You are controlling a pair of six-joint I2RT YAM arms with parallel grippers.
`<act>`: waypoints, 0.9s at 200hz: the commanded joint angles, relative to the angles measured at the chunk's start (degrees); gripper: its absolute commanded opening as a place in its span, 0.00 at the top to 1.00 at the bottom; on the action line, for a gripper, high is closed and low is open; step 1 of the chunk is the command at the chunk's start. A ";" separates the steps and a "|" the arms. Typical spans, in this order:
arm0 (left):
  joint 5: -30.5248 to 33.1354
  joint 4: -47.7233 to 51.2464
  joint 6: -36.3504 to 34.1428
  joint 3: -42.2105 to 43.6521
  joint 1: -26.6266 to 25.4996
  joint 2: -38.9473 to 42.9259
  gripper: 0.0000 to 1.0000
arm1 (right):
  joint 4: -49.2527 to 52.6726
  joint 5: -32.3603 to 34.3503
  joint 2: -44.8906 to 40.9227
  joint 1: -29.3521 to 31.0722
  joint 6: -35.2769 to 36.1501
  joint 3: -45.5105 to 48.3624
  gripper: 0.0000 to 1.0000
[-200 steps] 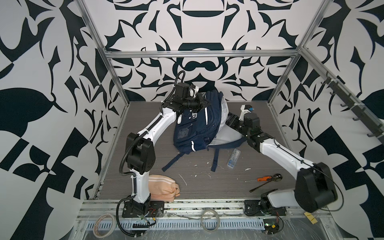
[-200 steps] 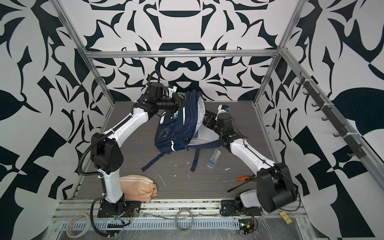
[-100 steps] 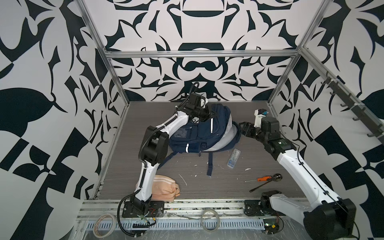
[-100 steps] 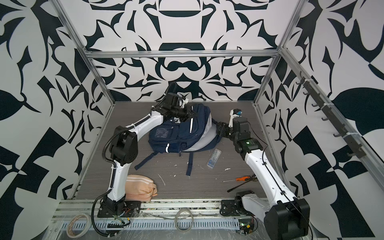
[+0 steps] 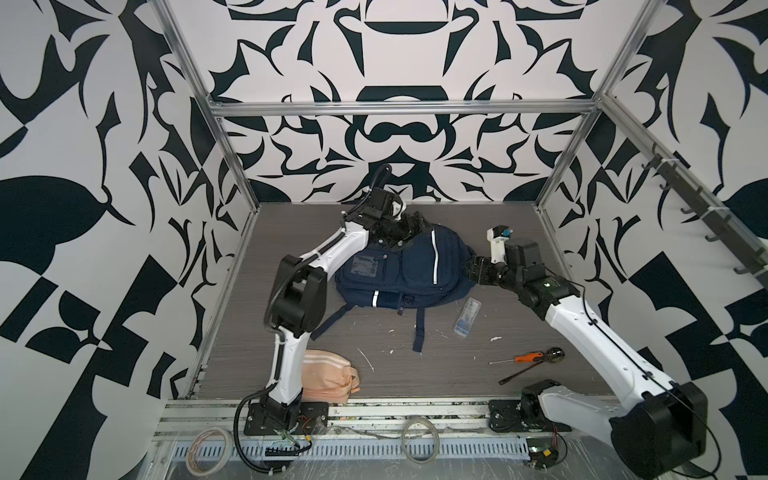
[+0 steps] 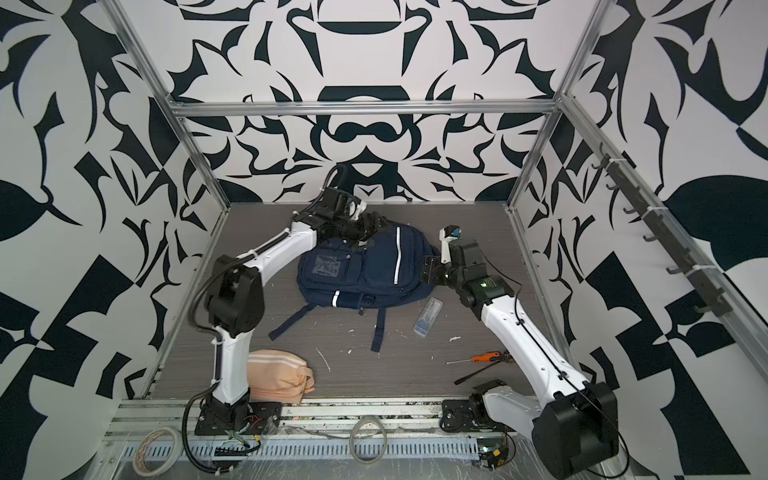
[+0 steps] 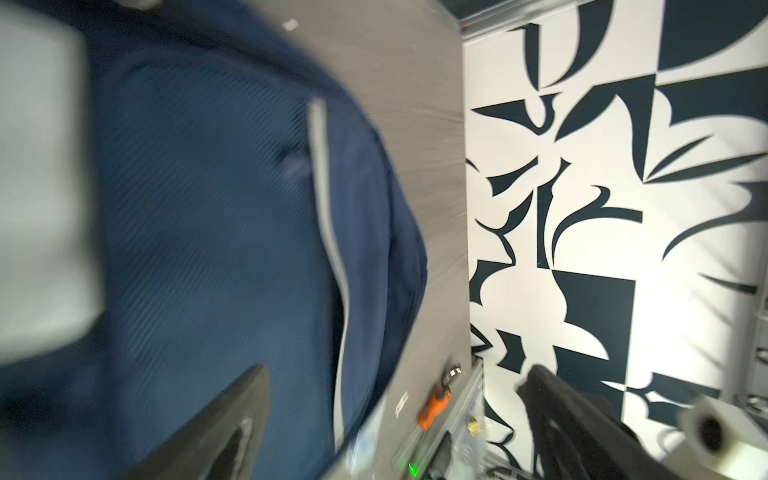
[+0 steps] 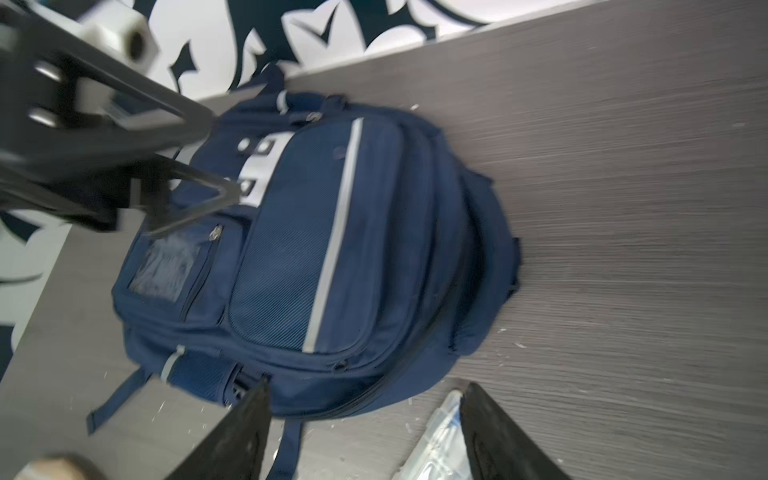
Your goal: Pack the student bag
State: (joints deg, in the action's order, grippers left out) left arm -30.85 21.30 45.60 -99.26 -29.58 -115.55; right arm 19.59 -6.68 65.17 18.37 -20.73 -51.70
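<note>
Left tool (image 5: 410,224), jaws wide, at student bag (image 5: 409,270)

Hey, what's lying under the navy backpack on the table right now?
Two dark straps stick out from under the near edge of the student bag onto the table. Anything else beneath it is covered by the bag's body and cannot be seen.

The table (image 5: 457,220) is blocked in the middle by the student bag (image 5: 399,270). Passage is left at far right; near right is cluttered by a clear case (image 5: 467,316) and screwdriver (image 5: 524,358).
</note>
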 commanded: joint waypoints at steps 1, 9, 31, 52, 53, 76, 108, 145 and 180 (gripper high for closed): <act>3.34 11.31 -4.41 10.36 1.25 13.36 0.01 | 0.29 0.47 2.27 4.55 2.37 -3.09 0.25; 3.94 13.02 -4.56 15.33 1.49 17.55 0.01 | 0.32 0.41 3.56 6.44 2.77 -3.59 0.24; 4.62 15.53 -2.76 27.61 1.50 27.62 0.01 | 0.74 -1.79 8.40 10.61 3.85 -5.79 0.24; 4.19 14.59 0.68 37.05 1.55 34.25 0.01 | 1.65 -5.33 14.02 14.55 5.42 -8.88 0.24; 4.25 14.49 0.83 37.40 1.55 34.47 0.01 | 1.66 -5.57 14.29 14.70 5.47 -9.05 0.24; 2.40 7.94 5.22 45.09 3.44 37.59 0.01 | 0.35 -11.78 19.65 16.16 3.27 -10.34 0.23; 0.21 -0.69 9.92 50.68 6.97 36.25 0.01 | -3.33 -18.91 24.11 16.26 -1.33 -9.44 0.23; 1.19 -9.91 16.17 53.47 8.88 31.35 0.01 | -2.05 -22.76 28.75 16.33 -2.31 -10.53 0.23; 3.69 -19.34 22.27 54.38 8.85 25.47 0.05 | -3.86 -22.43 30.31 16.35 -5.02 -8.03 0.24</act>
State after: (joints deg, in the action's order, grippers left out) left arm -29.12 10.83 61.91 -45.98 -20.91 -87.26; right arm 18.04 -27.35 96.23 34.65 -23.11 -60.25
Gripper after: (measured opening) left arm 0.990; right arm 0.766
